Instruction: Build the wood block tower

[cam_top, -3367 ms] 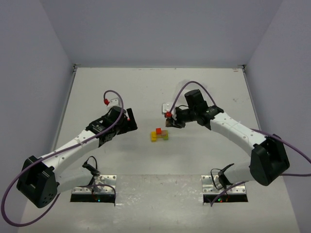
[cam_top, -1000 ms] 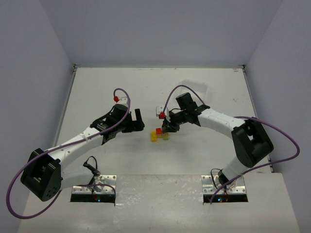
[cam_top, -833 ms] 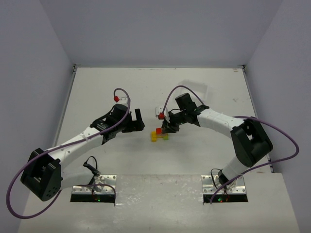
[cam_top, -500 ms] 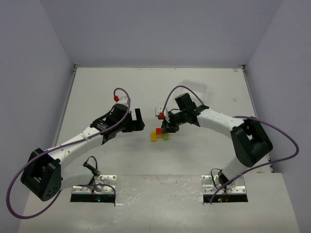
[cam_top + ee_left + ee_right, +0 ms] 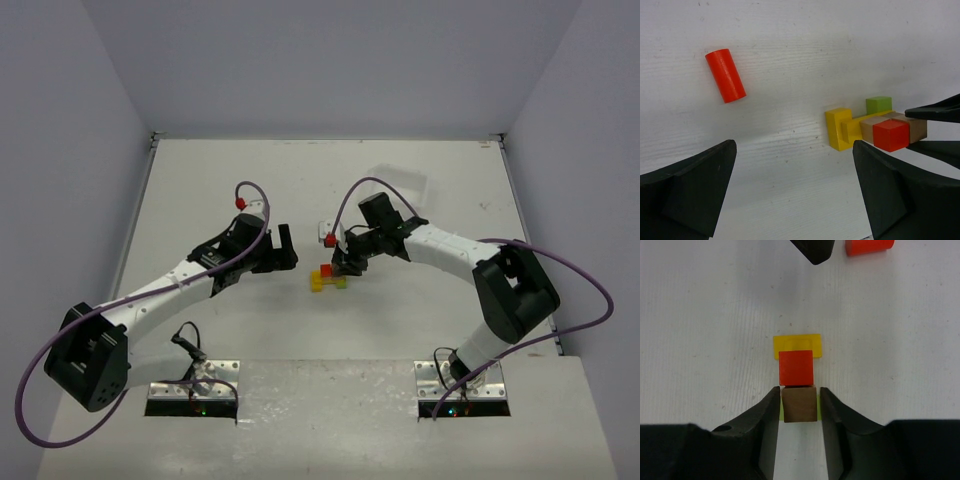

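The wood block tower (image 5: 328,277) stands mid-table: a yellow block (image 5: 797,346) and a green block (image 5: 878,104) at the base, a red cube (image 5: 796,367) and a plain brown block (image 5: 799,404) on top. My right gripper (image 5: 799,390) straddles the brown block with a thin gap on each side, so it is open and no longer pinching it. The brown block rests against the red cube. My left gripper (image 5: 795,200) hovers wide open just left of the tower, holding nothing.
A red cylinder (image 5: 725,75) lies on its side on the white table (image 5: 200,180), beyond the left gripper's finger (image 5: 812,250) as seen from the right wrist. White walls bound the table at the back and both sides.
The right jaws have spread slightly off the brown block, leaving it on the tower. Both arms have stayed almost in place.
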Motion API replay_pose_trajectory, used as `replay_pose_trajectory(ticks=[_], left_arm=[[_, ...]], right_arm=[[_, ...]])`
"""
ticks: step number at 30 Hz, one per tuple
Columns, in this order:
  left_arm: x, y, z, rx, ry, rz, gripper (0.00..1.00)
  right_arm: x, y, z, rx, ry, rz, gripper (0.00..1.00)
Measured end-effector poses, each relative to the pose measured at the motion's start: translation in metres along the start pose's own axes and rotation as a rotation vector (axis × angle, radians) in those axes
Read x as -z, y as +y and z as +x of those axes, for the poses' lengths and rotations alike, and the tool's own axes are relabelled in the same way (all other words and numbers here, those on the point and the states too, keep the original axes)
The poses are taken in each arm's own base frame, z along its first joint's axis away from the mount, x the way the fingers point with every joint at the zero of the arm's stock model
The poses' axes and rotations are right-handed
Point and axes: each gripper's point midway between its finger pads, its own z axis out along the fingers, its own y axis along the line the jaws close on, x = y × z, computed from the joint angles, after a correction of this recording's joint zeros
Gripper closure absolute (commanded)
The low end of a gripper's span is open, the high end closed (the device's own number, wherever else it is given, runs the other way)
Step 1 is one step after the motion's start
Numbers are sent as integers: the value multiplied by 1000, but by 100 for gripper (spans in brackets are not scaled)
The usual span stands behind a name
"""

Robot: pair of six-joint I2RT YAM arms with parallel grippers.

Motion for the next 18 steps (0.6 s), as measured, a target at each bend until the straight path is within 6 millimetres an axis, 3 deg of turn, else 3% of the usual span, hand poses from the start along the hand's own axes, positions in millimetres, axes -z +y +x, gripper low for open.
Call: replay_pose_trajectory(ticks=[5, 11, 15, 18], left_arm=[[-1, 0, 1, -1, 5, -1, 0], [-1, -1, 1, -1, 9, 6, 0], [-1, -2, 2, 0, 12, 11, 0], [0, -4, 2, 0, 16, 21, 0]], right_arm=[[0, -1, 2, -4, 5, 3, 44], [-1, 0, 1, -5, 5, 3, 35], [-1, 1, 1, -4, 5, -1, 20], [-1, 3, 2, -6, 9, -10, 3]])
